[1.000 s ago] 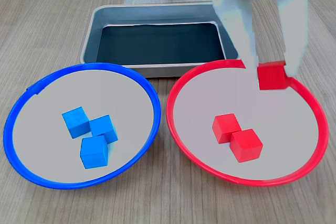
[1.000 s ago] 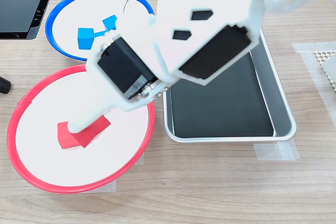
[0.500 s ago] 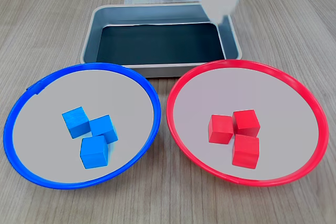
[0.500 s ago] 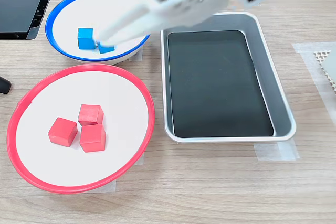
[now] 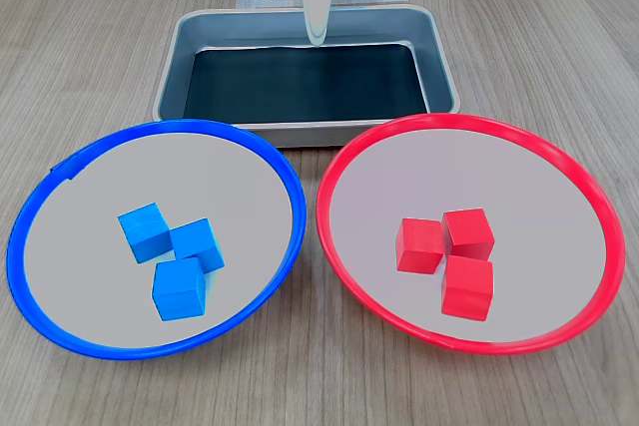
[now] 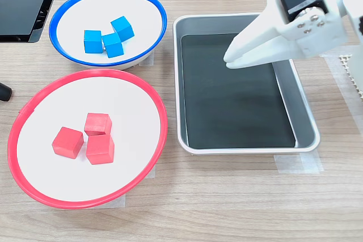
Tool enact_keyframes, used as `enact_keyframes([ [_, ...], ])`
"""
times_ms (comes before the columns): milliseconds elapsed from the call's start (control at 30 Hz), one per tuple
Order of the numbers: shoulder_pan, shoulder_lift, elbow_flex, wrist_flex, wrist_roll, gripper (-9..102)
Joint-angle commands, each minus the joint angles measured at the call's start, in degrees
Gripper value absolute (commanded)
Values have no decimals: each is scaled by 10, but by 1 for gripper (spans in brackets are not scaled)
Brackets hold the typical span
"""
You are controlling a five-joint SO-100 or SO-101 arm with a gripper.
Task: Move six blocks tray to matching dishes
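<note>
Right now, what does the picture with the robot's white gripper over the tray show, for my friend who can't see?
A white gripper, fingers together, hangs over the empty metal tray. Three red blocks sit in the red-rimmed dish; three blue blocks sit in the blue-rimmed dish.

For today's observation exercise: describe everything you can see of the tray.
The tray is rectangular, silver-grey metal by its look, with rounded corners, raised walls and a dark flat bottom. It lies flat on the wooden table, beside both dishes, holding no blocks. The hand hangs over it. Tape shows at its near corner.
</note>
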Motion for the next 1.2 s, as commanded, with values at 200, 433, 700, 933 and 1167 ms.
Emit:
enact_keyframes([
  [200, 1, 112, 8, 114, 17, 0],
  [433, -2, 112, 8, 114, 13, 0],
  [700, -8, 112, 8, 114, 6, 0],
  [933, -8, 112, 8, 114, 5, 0],
  [1167, -8, 112, 8, 114, 5, 0],
])
